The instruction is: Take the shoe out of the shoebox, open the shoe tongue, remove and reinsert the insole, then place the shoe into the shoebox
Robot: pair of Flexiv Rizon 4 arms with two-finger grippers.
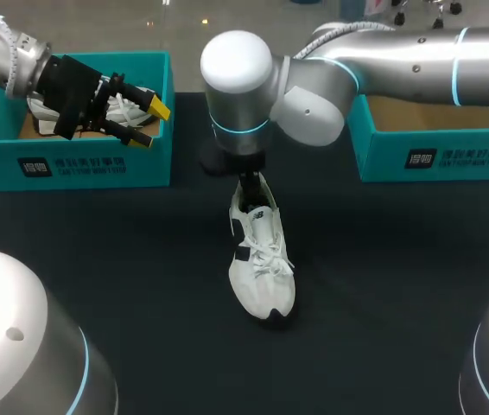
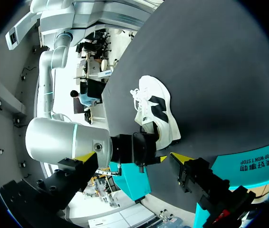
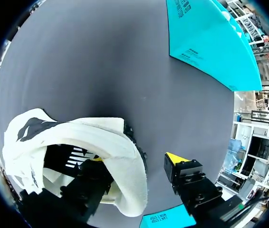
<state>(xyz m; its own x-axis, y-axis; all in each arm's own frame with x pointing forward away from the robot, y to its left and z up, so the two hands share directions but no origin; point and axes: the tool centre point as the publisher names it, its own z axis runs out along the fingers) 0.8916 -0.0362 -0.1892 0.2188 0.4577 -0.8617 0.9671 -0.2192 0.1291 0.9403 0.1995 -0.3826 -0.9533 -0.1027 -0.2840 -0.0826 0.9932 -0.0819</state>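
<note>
Shoe (image 1: 262,268), white with dark side marks, stands on its sole in the middle of our dark table (image 1: 400,285), outside both boxes. Our teal left shoebox (image 1: 72,164) holds a second white shoe (image 1: 126,110); the right shoebox (image 1: 435,156) shows a brown inner floor. Our right tool (image 3: 135,161) is open at the heel, one finger inside the shoe and the other outside it. Our left tool (image 1: 145,123) hangs wide open over the left shoebox, gripping nothing.
</note>
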